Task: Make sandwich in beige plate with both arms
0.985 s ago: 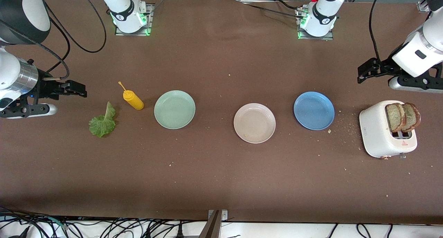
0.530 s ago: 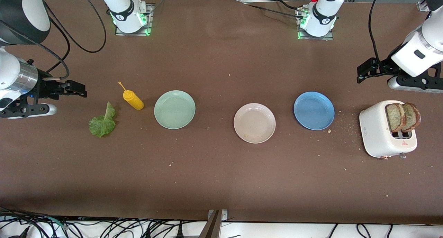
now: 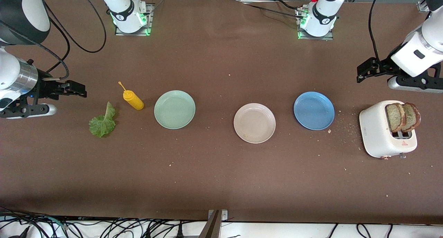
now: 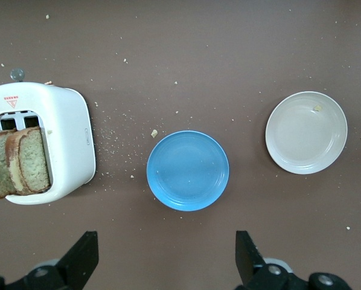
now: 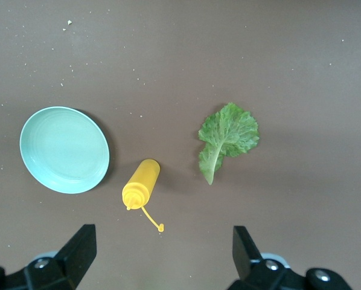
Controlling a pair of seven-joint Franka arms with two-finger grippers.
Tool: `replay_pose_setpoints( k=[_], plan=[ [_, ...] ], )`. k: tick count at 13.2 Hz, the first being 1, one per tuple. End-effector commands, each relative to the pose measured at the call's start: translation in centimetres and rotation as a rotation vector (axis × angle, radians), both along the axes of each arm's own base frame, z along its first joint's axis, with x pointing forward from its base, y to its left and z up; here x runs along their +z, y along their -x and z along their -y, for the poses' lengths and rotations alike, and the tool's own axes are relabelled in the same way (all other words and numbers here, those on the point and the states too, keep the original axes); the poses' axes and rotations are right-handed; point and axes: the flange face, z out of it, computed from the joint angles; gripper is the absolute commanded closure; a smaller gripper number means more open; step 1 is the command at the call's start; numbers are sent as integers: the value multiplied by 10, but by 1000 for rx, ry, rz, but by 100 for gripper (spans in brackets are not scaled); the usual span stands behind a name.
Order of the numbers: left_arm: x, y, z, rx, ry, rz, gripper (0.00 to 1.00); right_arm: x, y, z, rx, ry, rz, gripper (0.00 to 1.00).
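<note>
Three plates lie in a row on the brown table: a mint plate toward the right arm's end, the beige plate in the middle, bare but for a crumb, and a blue plate toward the left arm's end.

The left gripper hangs above the table near the blue plate and the white toaster. Its fingers stand wide apart and hold nothing. In the left wrist view the blue plate lies just ahead of the gap between the fingertips. Two bread slices stand upright in the toaster's slots, off to one side of the fingers.

The right gripper hangs above the table near the lettuce. Its fingers are also spread and empty. In the right wrist view a yellow bottle lies on its side just ahead of the fingertips, between the lettuce and the mint plate.
</note>
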Motion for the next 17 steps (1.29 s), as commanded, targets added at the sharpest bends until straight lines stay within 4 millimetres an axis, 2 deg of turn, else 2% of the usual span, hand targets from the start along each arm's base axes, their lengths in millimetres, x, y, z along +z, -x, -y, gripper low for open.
replay_pose_setpoints(
  k=[1,13,16,17],
  plan=[
    [2,0,-2,7,2,-9,0,2,-1,3,0,-6,6,0],
    [-2,-2,-7,8,-10,-15,0,1,-1,2,-3,-24,1,0],
    [-18,-11,-22,35,-9,-38,0,1,-1,2,-2,-24,1,0],
    [-31,-18,-28,44,-8,-58,0,1,-1,3,-3,-24,1,0]
  ],
)
